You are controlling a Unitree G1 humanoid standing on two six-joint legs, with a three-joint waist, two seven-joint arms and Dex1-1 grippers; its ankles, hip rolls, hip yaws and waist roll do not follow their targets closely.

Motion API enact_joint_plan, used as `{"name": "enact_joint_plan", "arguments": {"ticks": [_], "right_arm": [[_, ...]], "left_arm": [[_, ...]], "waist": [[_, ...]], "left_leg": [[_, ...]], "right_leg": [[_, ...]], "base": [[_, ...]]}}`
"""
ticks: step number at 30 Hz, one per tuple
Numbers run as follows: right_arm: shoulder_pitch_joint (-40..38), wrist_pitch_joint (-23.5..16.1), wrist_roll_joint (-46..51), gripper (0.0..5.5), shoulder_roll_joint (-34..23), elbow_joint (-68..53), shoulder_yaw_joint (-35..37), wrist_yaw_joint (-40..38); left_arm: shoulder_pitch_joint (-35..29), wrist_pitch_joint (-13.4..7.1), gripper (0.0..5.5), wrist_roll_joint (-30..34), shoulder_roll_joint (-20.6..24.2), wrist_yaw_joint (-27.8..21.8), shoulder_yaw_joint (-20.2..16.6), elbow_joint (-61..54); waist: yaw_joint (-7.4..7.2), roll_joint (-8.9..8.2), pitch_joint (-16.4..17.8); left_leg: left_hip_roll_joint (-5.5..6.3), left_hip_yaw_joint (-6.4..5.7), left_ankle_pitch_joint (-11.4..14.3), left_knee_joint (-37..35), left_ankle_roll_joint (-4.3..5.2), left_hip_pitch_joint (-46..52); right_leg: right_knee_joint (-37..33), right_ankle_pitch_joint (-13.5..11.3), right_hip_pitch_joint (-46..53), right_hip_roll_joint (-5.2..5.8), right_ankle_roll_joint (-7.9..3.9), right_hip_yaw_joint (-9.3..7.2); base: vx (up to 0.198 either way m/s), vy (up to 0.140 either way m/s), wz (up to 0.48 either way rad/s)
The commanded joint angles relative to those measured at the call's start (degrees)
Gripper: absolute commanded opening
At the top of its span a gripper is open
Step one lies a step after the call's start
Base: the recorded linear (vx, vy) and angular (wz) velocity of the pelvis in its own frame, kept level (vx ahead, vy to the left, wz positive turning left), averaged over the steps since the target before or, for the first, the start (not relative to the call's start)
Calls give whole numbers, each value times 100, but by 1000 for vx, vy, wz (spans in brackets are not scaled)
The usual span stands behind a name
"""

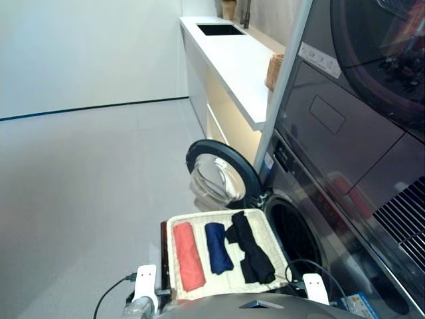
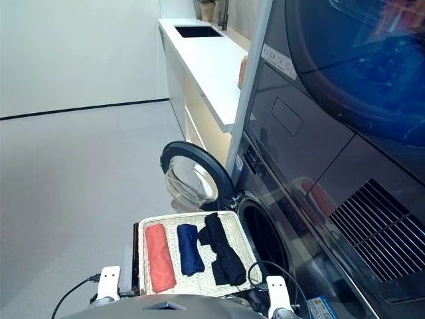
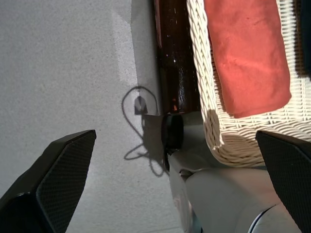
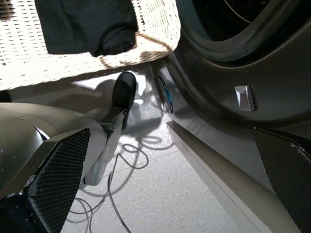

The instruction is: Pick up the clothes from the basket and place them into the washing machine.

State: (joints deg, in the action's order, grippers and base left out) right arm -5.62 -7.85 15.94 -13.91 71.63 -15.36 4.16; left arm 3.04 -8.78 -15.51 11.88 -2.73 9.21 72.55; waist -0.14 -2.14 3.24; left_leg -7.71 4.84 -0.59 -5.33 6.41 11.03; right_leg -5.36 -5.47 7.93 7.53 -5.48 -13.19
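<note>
The basket (image 1: 199,216) sits low in front of me, beside the washing machine (image 1: 332,219). Three clothes lie in it side by side: a coral-red one (image 1: 188,256) on the left, a navy one (image 1: 218,247) in the middle and a long black one (image 1: 249,247) nearest the machine. The drum hole (image 1: 295,232) is uncovered and the round door (image 1: 219,174) is swung wide beyond the basket. My left gripper (image 3: 176,135) hangs open by the near left corner, close to the coral-red garment (image 3: 248,53). My right gripper (image 4: 172,131) is open, low between the black garment (image 4: 82,24) and the machine's front.
A white counter (image 1: 232,53) with a sink runs along the wall beyond the machine, with a small brown wicker basket (image 1: 274,70) on it. A dark unit (image 1: 372,80) is stacked above. The basket rests on a dark stand (image 3: 172,58). Cables (image 4: 121,160) trail on the floor.
</note>
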Motion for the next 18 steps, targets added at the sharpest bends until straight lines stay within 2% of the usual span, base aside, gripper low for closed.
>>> {"name": "enact_joint_plan", "arguments": {"ticks": [1,7,8,9,10,11,13,16,18], "right_arm": [[588,-130,-15,550,-95,-120,-7,-65],[562,-209,25,550,-121,-546,-12,-135],[545,-227,26,550,-125,-674,-23,-151],[520,-264,12,550,-97,-853,-107,-211],[470,-290,19,550,-159,-1216,-84,-198],[415,-320,22,550,-241,-1354,-39,-215],[370,-311,-20,550,-333,-1872,-22,-234],[434,-372,200,550,-352,-2553,-29,-335],[451,-446,408,550,-440,-3451,-50,-389]], "left_arm": [[-654,-247,550,111,-74,-9,333,127],[-652,-377,550,-105,-27,138,200,-170],[-667,-419,550,-72,-27,148,253,-292],[-651,-401,550,-74,-332,254,554,-450],[-448,-529,550,-276,-172,43,592,-1343],[-296,-375,550,-186,-73,116,539,-1253],[-86,-415,550,-477,18,131,581,-2032],[-135,-479,550,-483,52,294,680,-2691],[-199,-573,550,-587,100,417,741,-3204]], "waist": [[-191,203,536],[-178,203,622],[-183,204,639],[-186,197,667],[-165,205,721],[-158,220,748],[-165,244,830],[-172,246,962],[-184,240,1093]], "left_leg": [[403,186,217,33,-218,123],[400,188,214,33,-233,160],[402,186,214,33,-235,172],[403,190,220,60,-241,173],[402,171,216,96,-248,143],[399,170,213,111,-250,133],[392,171,200,161,-245,94],[371,182,188,255,-229,-13],[358,181,184,365,-225,-130]], "right_leg": [[262,539,450,232,-295,-194],[352,575,411,245,-299,-169],[374,588,409,244,-296,-157],[401,593,406,240,-292,-155],[440,602,382,249,-294,-145],[459,605,378,256,-296,-148],[506,618,362,257,-291,-159],[540,629,292,254,-289,-163],[565,619,204,257,-278,-121]], "base": [[0,0,0],[0,0,0],[0,0,0],[0,0,0],[0,0,0],[0,0,0],[0,0,0],[-20,-5,6],[-75,-14,12]]}}
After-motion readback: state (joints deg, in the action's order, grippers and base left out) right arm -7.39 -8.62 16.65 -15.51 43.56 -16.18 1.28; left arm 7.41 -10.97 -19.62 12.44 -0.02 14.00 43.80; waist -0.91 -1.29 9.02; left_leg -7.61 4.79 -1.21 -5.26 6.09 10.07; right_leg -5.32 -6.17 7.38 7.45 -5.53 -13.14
